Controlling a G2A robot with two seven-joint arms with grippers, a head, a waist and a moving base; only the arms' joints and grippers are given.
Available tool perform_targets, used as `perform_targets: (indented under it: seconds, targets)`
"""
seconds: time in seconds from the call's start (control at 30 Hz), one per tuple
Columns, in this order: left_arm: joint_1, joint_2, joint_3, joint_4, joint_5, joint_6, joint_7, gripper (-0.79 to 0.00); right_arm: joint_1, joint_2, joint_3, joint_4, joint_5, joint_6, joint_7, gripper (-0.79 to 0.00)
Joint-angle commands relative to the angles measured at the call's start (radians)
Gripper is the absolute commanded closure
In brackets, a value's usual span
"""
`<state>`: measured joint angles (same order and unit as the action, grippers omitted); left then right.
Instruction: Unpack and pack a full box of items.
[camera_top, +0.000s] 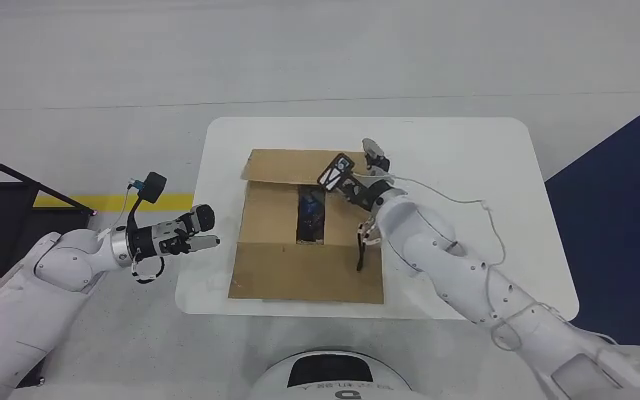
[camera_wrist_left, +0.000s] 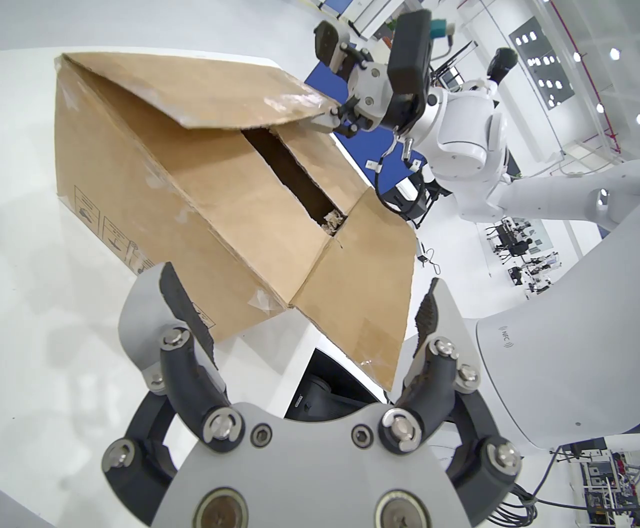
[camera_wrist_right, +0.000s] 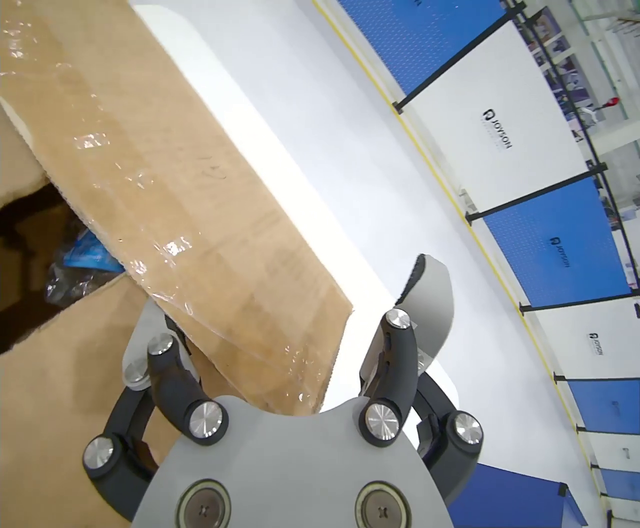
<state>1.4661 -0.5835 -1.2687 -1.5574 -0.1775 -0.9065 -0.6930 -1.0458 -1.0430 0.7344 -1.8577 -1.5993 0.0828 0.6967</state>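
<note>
While open, the right gripper (camera_wrist_right: 287, 295) straddles the upper-centre flap (camera_top: 290, 165) of the box (camera_top: 270, 215): probably light, stiff, tape-slick; pinch its edge.

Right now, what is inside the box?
In the box, through the gap between its flaps, a blue item beside dark crinkled wrap shows. The flaps cover everything else inside.

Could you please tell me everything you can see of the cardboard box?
The cardboard box is brown corrugated board, worn, with torn clear tape on its flaps. It stands on the white table, partly opened: a dark slot between the top flaps shows blue packaged items inside. One raised flap's corner lies between the open fingers of the right gripper. The left gripper is apart from it.
</note>
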Motion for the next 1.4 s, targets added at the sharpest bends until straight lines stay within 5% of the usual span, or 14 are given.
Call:
perform_targets:
  seconds: [0.0, 0.1, 0.3, 0.4, 0.8, 1.0, 1.2, 1.37]
  targets:
    - [0.0, 0.0, 0.0, 0.0, 0.0, 0.0, 0.0, -0.785, 0.011, -0.007, 0.01, -0.006, -0.004, 0.015, 0.006, -0.545]
    - [0.0, 0.0, 0.0, 0.0, 0.0, 0.0, 0.0, -0.785, 0.051, -0.022, 0.045, 0.005, 0.058, 0.037, 0.039, -0.662]
    - [0.0, 0.0, 0.0, 0.0, 0.0, 0.0, 0.0, -0.785, 0.227, -0.078, 0.096, 0.144, 0.272, 0.12, 0.114, -0.643]
    - [0.0, 0.0, 0.0, 0.0, 0.0, 0.0, 0.0, -0.785, 0.321, -0.111, 0.089, 0.27, 0.38, 0.136, 0.137, -0.785]
    - [0.0, 0.0, 0.0, 0.0, 0.0, 0.0, 0.0, -0.785, 0.504, -0.221, -0.035, 0.685, 0.501, 0.172, 0.233, -0.785]
    - [0.0, 0.0, 0.0, 0.0, 0.0, 0.0, 0.0, -0.785, 0.424, -0.207, 0.063, 0.514, 0.589, 0.141, 0.164, -0.785]
    - [0.0, 0.0, 0.0, 0.0, 0.0, 0.0, 0.0, -0.785, 0.131, -0.137, 0.24, 0.097, 0.559, 0.041, 0.085, -0.785]
    - [0.0, 0.0, 0.0, 0.0, 0.0, 0.0, 0.0, -0.785, -0.059, -0.107, 0.336, -0.073, 0.641, -0.153, -0.007, -0.785]
